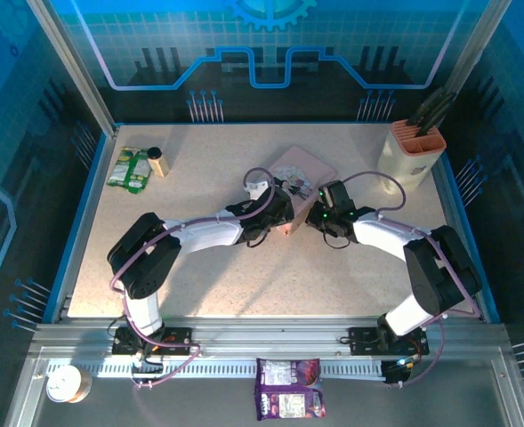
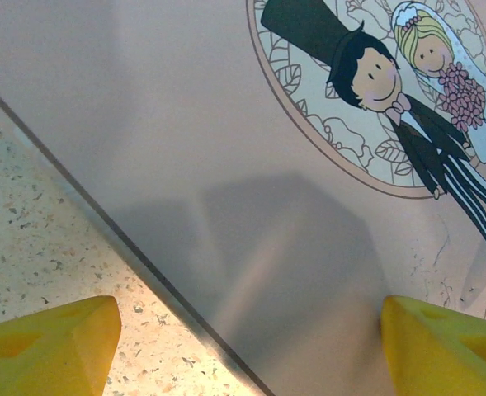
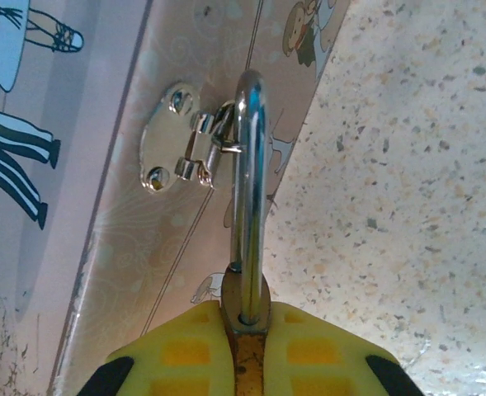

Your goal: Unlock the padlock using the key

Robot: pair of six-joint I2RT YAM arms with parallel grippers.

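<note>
My right gripper (image 3: 247, 342) is clamped on the padlock (image 3: 247, 301) at the bottom centre of its wrist view. Its pads hide nearly all the brass body, so I see only a thin edge. The shackle (image 3: 249, 157) runs up through the hasp (image 3: 181, 140) on the side of the tin (image 3: 110, 247). My left gripper (image 2: 243, 346) stands wide, its fingertips cut off at the bottom corners, one either side of the tin's edge; I can't tell if they touch. From above, both wrists crowd the tin's near corner at centre frame, hiding the contact there.

Left arm (image 1: 199, 233) and right arm (image 1: 388, 238): black joint housings, white link shells, purple cable (image 1: 260, 171) looped along each, green light (image 1: 322, 214) at right wrist; left fingers (image 2: 44, 346) and right fingers (image 3: 185, 351) yellow moulded plastic, recessed pockets.
</note>
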